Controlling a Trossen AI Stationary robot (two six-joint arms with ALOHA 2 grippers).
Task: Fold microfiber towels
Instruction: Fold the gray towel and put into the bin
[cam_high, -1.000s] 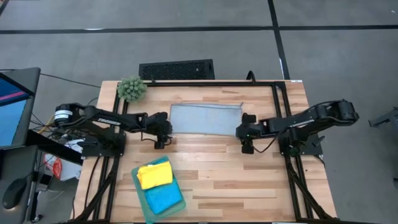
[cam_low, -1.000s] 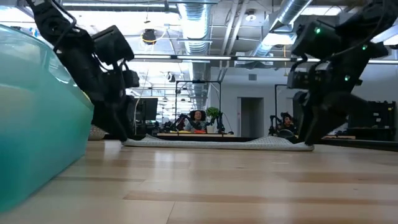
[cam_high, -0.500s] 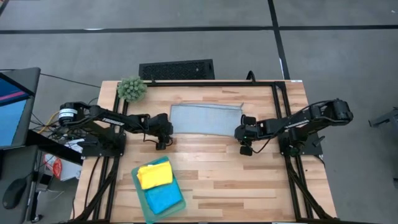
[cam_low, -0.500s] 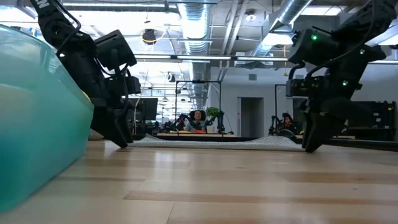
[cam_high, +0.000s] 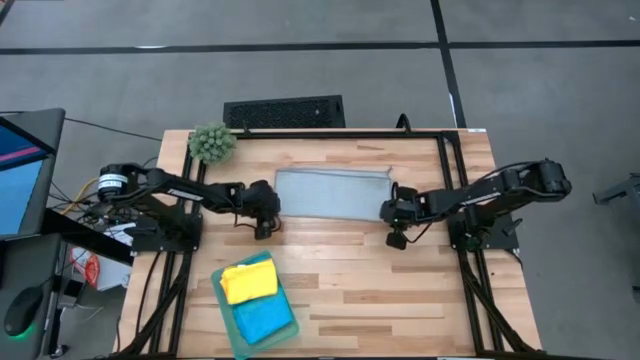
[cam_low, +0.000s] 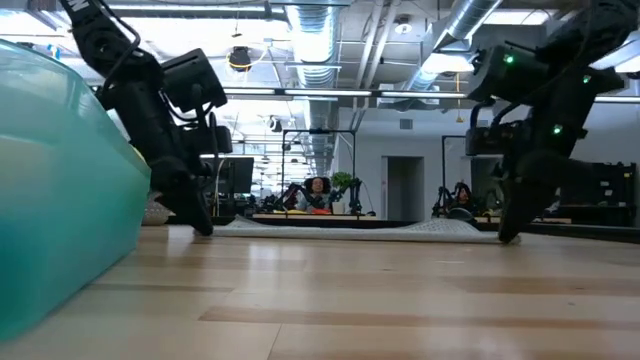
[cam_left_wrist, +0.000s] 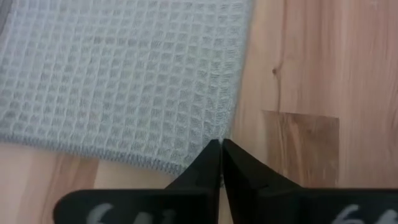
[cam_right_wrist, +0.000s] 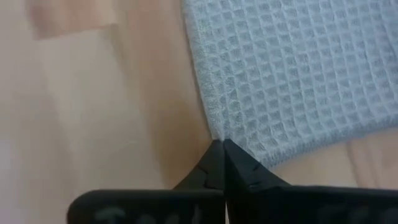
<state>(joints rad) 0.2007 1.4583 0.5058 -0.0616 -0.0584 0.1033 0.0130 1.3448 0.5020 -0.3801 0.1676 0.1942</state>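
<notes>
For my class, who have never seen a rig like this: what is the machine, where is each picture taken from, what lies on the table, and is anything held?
Two dark robot arms work at a wooden table. One picture looks straight down, one looks level across the tabletop, and two come from cameras on the arms' wrists. A light grey towel lies flat in the middle. The left gripper and the right gripper sit at its two near corners; the wrist views show each one's fingers pinched shut on the towel's edge. Near the front lies a teal plastic tray of blue and yellow towels. A fuzzy green plant ball sits at a back corner.
</notes>
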